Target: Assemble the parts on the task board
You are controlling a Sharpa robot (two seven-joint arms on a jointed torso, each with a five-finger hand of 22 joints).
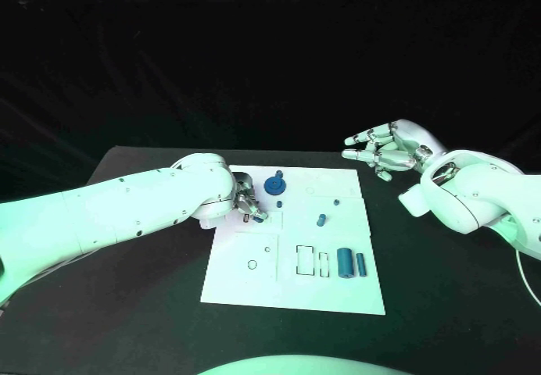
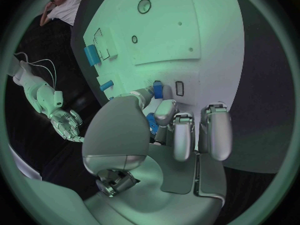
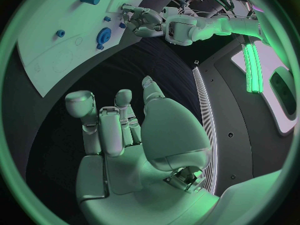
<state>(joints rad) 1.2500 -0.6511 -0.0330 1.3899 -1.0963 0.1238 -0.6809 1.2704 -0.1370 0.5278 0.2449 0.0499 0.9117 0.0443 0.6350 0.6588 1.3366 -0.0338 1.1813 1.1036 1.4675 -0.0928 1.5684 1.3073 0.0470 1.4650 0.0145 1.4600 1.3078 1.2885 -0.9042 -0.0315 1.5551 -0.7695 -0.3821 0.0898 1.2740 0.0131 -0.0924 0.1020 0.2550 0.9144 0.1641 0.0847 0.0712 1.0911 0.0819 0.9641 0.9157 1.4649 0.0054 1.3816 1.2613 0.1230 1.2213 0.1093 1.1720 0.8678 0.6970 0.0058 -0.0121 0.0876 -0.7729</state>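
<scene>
The white task board (image 1: 242,285) lies in the middle of the black table. A blue gear (image 1: 276,186) with a peg stands near the board's far edge. Two blue cylinders (image 1: 352,263) lie at its near right, beside rectangular outlines. Three small blue parts (image 1: 323,219) sit mid-board. My left hand (image 1: 246,201) hovers over the board's far left, fingers curled down, and pinches a small blue part (image 2: 157,89) between thumb and finger next to a small slot (image 2: 179,88). My right hand (image 1: 389,152) floats beyond the board's far right corner with its fingers spread and nothing in them.
Circle outlines (image 1: 252,265) mark the board's near left. Black table surface (image 1: 451,289) surrounds the board. The right wrist view shows the board's edge (image 3: 50,60), the gear (image 3: 103,36) and the left hand (image 3: 147,22) from afar.
</scene>
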